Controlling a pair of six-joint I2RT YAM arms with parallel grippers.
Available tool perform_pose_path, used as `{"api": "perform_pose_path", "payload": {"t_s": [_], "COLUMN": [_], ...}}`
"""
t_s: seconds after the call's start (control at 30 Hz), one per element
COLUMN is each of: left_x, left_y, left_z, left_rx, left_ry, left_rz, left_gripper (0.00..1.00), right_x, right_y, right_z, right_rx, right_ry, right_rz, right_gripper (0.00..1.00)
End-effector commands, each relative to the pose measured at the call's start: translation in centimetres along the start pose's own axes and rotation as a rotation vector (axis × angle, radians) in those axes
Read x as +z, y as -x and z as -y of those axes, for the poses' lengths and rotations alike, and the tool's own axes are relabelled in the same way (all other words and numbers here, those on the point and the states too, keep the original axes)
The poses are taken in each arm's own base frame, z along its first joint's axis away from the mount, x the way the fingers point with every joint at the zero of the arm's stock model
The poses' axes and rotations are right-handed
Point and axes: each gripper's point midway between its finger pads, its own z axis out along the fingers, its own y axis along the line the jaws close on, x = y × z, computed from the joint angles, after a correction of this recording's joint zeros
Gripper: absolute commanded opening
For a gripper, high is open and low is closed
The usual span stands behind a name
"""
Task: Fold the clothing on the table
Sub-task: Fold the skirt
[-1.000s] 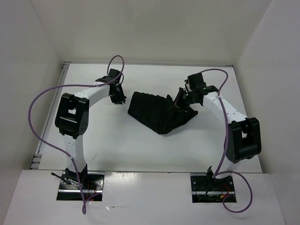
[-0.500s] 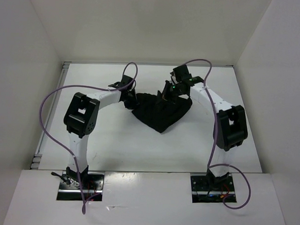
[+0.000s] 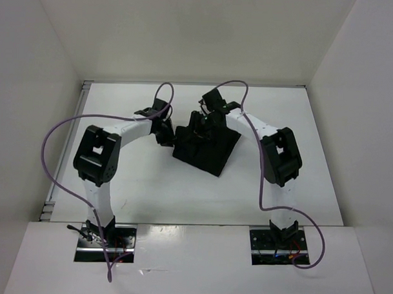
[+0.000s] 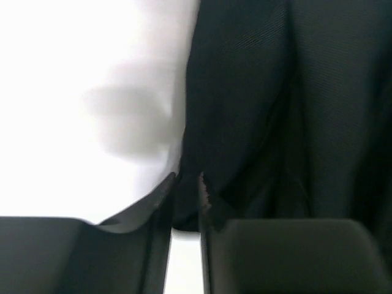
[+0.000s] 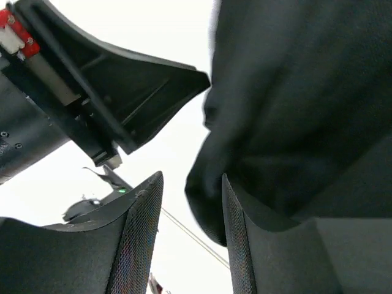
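Note:
The clothing [image 3: 212,151], a black pleated garment, lies in a compact folded shape on the white table [image 3: 131,177]. My left gripper [image 3: 170,136] is at its left edge. In the left wrist view the jaws [image 4: 187,180] stand slightly apart over the edge of the clothing [image 4: 275,92], holding nothing. My right gripper [image 3: 196,124] hovers over the garment's upper left part, close to the left one. In the right wrist view it [image 5: 193,177] stands open. A hanging edge of the clothing [image 5: 294,92] lies against the right finger [image 5: 245,245], with a gap to the other finger.
White walls enclose the table on three sides. A metal rail [image 3: 53,193] runs along its left edge. Purple cables [image 3: 55,132] loop over both arms. The left arm's wrist [image 5: 92,104] shows close by in the right wrist view.
The right gripper carried the garment's right side leftward over the rest, then opened. The left gripper moved right onto the garment's left edge. The clothing is now narrower.

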Motion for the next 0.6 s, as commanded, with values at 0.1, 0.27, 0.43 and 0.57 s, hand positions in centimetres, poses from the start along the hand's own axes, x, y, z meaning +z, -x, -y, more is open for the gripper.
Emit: {"api": "perform_pose_path", "payload": {"t_s": [0.1, 0.27, 0.43, 0.57], "left_x": [-12.1, -15.2, -13.4, -10.2], "left_y": [6.1, 3.1, -0.8, -1.1], "left_z": [3.3, 10.3, 16.0, 16.5], "left_rx": [0.093, 0.224, 0.323, 0.343], "left_ry": [-0.096, -0.419, -0.65, -0.571], "left_rz": [0.258, 0.128, -0.032, -0.083], "left_gripper": [0.34, 0.35, 0.33, 0.55], "right_x": [-10.6, -16.7, -18.8, -20.8], "right_y": [2.2, 2.5, 2.2, 1.8], "right_z": [-11.1, -9.9, -2.7, -0.8], "right_rx": [-0.202, -0.148, 0.025, 0.064], "right_ry": [0.345, 0.342, 0.117, 0.114], "right_rz": [0.281, 0.462, 0.586, 0.63], "right_gripper": [0.49, 0.52, 0.49, 0.5]}}
